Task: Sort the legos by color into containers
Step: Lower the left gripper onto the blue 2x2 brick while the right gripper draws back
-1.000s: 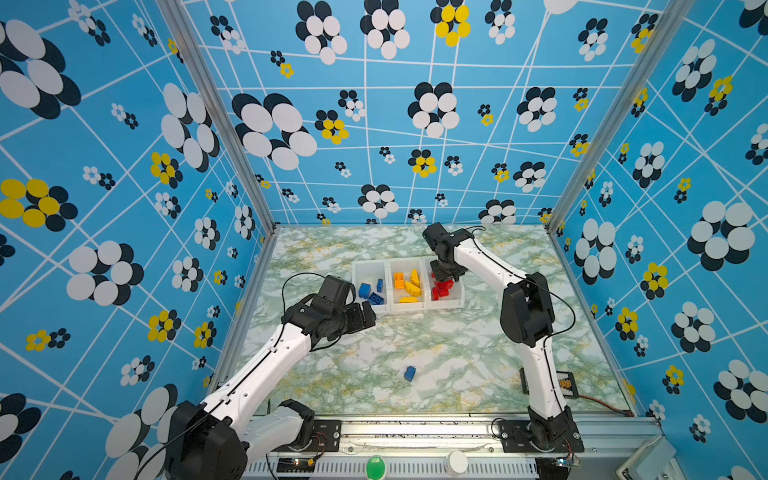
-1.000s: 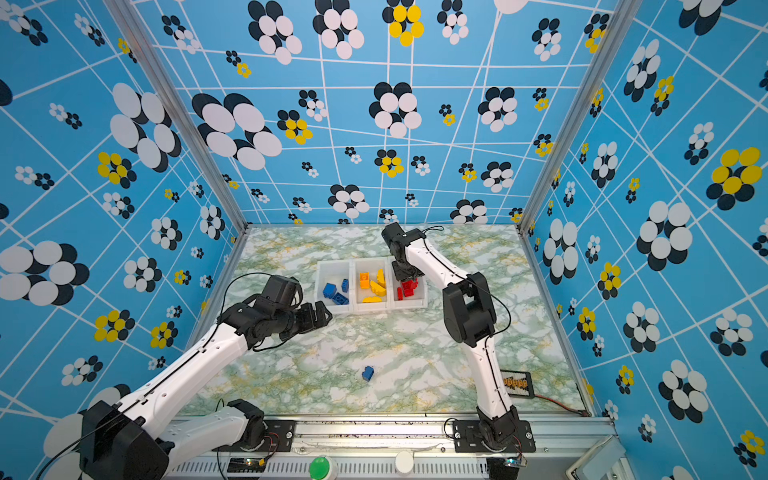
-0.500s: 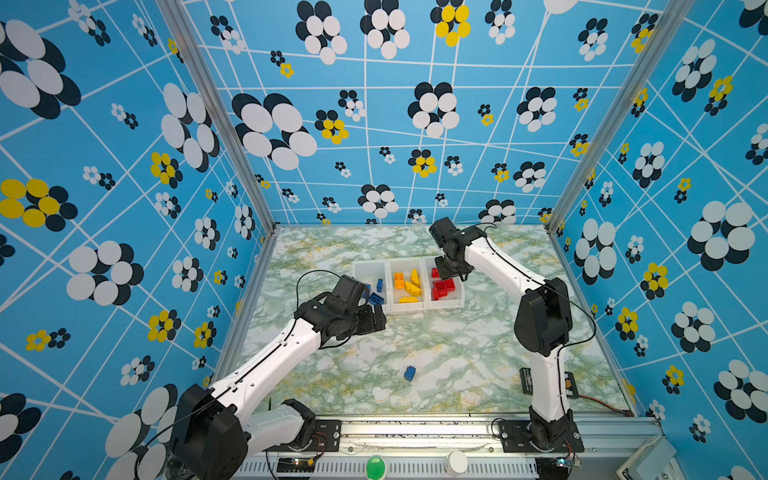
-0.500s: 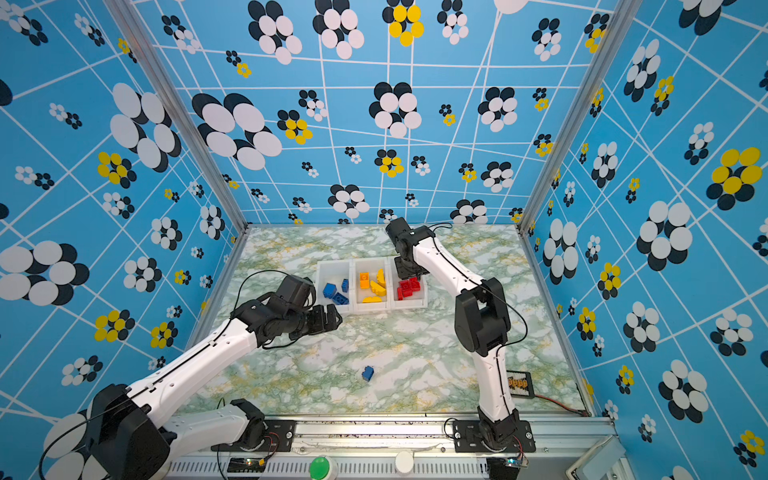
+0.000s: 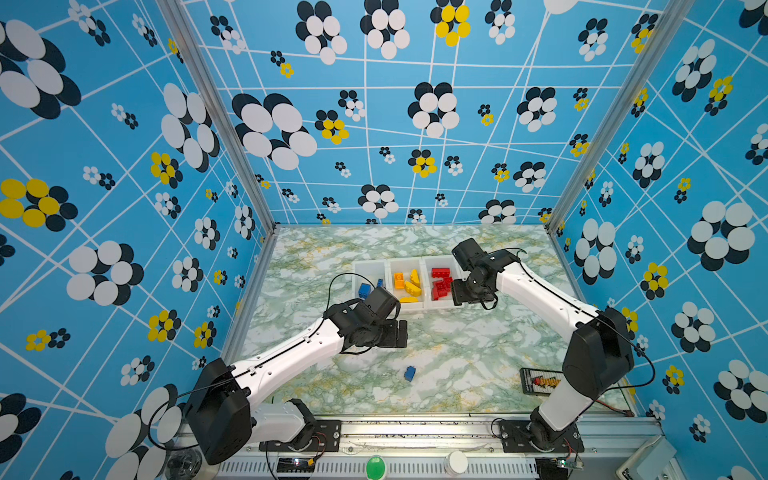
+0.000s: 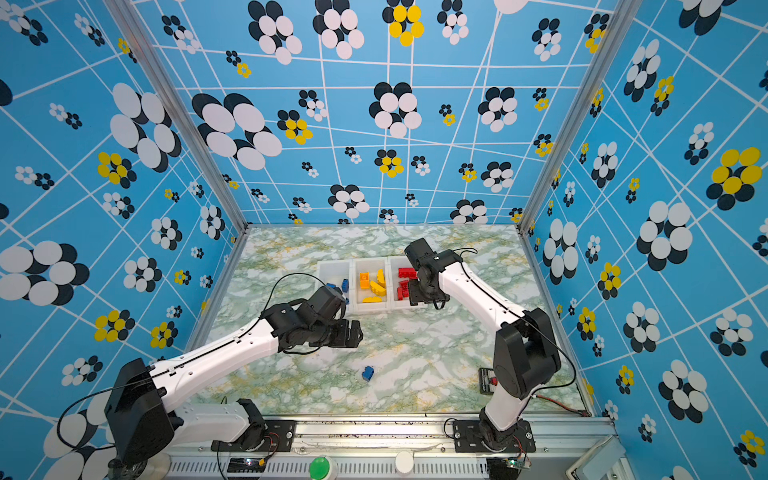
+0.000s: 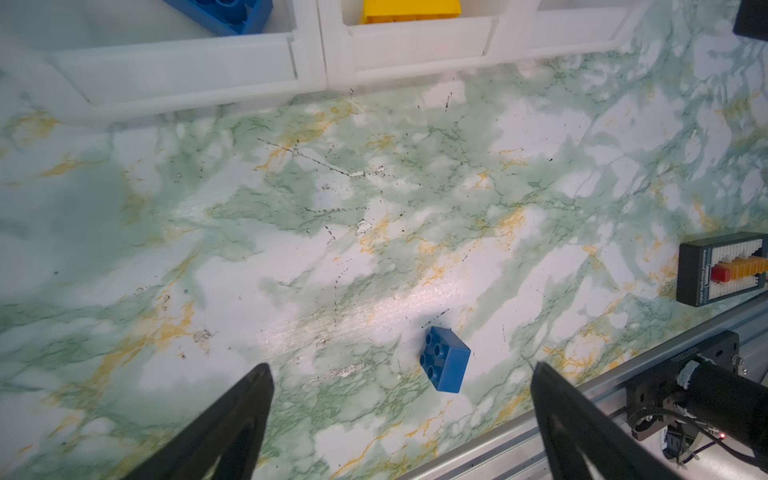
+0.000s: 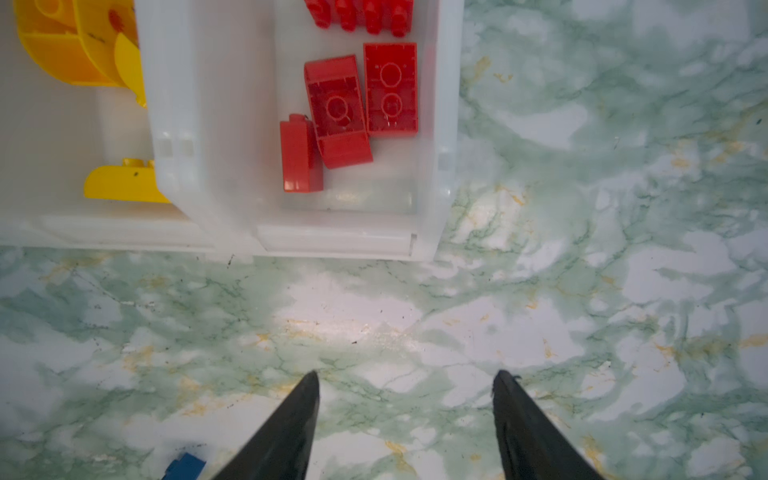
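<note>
A green-veined marble tabletop [image 5: 478,353], enclosed by blue flower-print walls [image 5: 374,124], bears one loose blue brick [image 5: 409,373]; left gripper [image 7: 401,368] and right gripper [image 8: 407,373] gape empty.

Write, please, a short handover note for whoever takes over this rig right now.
Claws: left claw open and empty above the table, near the loose blue brick; right claw open and empty by the right bin.
Done: red bricks in the right bin, yellow bricks in the middle bin, blue bricks in the left bin.
Left: the loose blue brick lies alone on the table; it goes in the left bin.
</note>
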Action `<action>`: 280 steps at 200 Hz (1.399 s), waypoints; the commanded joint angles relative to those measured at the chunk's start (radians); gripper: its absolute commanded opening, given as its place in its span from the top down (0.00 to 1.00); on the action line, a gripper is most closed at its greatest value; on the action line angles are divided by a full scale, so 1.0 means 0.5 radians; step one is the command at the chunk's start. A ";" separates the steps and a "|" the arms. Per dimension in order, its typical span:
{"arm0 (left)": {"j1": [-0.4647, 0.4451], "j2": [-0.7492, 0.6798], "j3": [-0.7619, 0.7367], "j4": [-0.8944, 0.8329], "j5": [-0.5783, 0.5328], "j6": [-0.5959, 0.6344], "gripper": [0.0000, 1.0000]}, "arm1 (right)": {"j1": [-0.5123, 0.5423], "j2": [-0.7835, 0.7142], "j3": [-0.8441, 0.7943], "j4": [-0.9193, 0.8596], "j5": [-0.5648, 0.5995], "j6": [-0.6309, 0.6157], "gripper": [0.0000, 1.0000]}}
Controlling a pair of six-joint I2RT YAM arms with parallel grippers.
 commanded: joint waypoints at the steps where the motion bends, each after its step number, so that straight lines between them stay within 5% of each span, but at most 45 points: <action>1: -0.123 0.072 0.055 -0.025 -0.111 -0.073 0.02 | -0.005 -0.190 -0.163 0.054 -0.100 0.074 0.29; 106: -0.572 0.498 0.242 -0.028 -0.268 -0.265 0.09 | -0.008 -0.800 -0.766 0.073 -0.253 0.200 0.24; 280: -0.599 0.907 0.391 -0.224 -0.137 -0.305 0.39 | -0.008 -1.080 -0.987 0.062 -0.232 0.287 0.23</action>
